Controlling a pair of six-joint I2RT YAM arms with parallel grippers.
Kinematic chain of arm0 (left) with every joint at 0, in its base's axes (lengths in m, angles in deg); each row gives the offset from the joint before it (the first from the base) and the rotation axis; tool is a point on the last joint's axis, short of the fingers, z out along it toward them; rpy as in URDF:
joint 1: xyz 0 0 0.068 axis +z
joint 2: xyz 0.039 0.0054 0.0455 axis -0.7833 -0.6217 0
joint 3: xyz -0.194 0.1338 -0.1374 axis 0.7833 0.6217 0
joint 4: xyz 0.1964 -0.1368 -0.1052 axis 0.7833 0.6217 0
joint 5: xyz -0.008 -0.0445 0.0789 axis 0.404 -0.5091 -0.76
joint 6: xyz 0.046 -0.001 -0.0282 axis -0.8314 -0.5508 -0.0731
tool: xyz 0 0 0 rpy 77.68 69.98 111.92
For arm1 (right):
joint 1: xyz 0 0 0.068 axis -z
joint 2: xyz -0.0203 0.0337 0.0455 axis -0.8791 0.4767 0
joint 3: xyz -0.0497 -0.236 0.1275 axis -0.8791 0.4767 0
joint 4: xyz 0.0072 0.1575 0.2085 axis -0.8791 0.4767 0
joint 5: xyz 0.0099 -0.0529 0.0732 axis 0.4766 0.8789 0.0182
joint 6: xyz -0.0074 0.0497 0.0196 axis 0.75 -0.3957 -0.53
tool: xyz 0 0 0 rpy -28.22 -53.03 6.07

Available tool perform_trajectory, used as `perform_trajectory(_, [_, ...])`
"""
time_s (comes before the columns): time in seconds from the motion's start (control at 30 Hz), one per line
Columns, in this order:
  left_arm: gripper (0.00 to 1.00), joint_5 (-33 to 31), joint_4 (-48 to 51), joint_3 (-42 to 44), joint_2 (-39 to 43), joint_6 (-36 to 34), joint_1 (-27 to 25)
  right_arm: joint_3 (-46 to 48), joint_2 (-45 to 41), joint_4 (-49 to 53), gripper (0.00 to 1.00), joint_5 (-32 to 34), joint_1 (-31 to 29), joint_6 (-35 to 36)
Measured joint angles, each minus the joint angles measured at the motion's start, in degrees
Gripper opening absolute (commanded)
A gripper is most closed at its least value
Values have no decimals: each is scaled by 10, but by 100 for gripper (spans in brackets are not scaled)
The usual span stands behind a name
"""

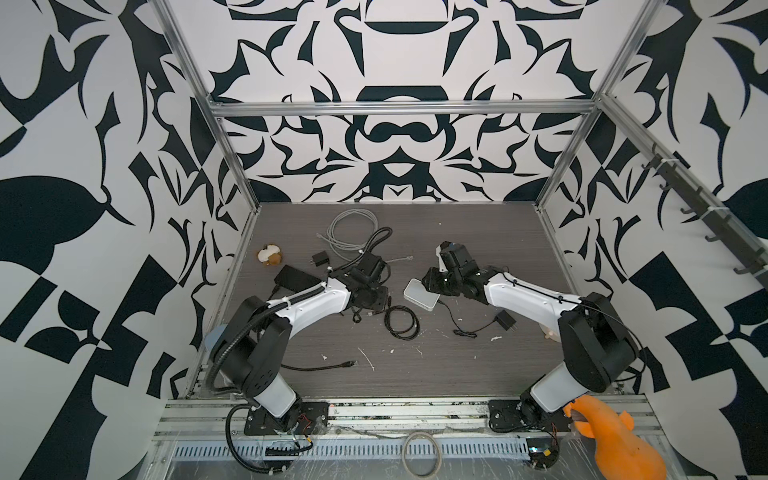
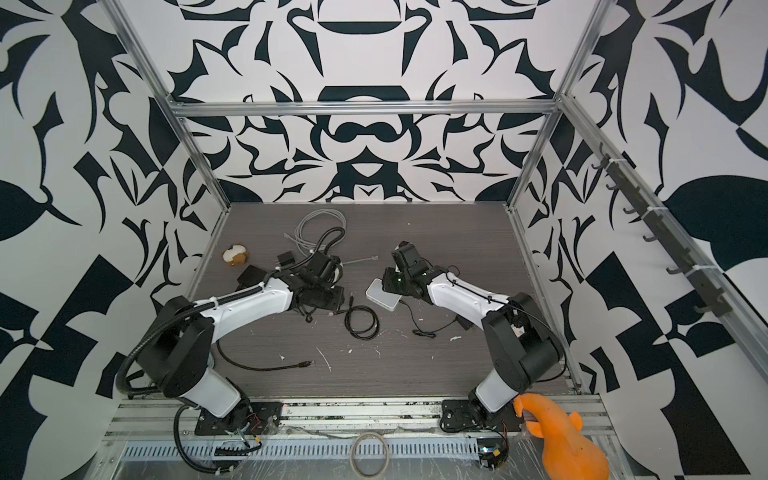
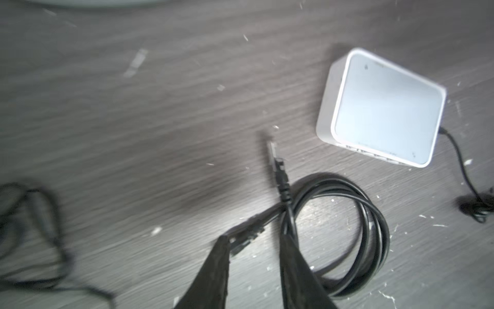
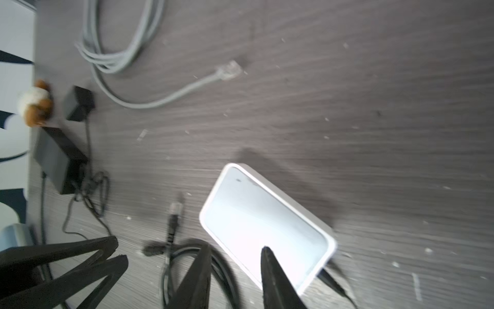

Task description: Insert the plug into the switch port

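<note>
Jaws of our left gripper (image 3: 255, 238) stand apart over the black cable (image 3: 374, 214), those of our right gripper (image 4: 235, 246) apart above the switch (image 3: 385, 107), both empty, so we judge it best to pinch the plug (image 3: 272, 148), lying just beside the switch, squarely behind its tip; we count two grippers, one switch, one grey cable (image 4: 117, 53).

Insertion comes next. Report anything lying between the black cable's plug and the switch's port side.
Nothing visible does. In the left wrist view the plug lies beside the switch, and only table shows between them. Its tip points past the switch, not at the ports.
</note>
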Motion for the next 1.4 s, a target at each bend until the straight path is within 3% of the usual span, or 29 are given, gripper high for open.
perform_trajectory(0.2, [32, -10, -14, -17, -50, 22, -16, 3, 1, 7, 35, -26, 21, 27])
perform_trajectory(0.7, [30, 3, -59, -17, -79, 88, -21, 10, 19, -4, 35, -54, 21, 35])
perform_trajectory(1.0, [5, 8, -76, -18, -93, 111, -21, 10, 14, 9, 35, -55, 22, 64])
perform_trajectory(1.13, [0, 62, -93, -16, -93, 67, -11, 10, 2, 10, 35, -87, 22, 99])
perform_trajectory(1.4, [0, 275, -117, -12, -85, -87, 43, 65, -52, -89, 37, -215, 33, 108])
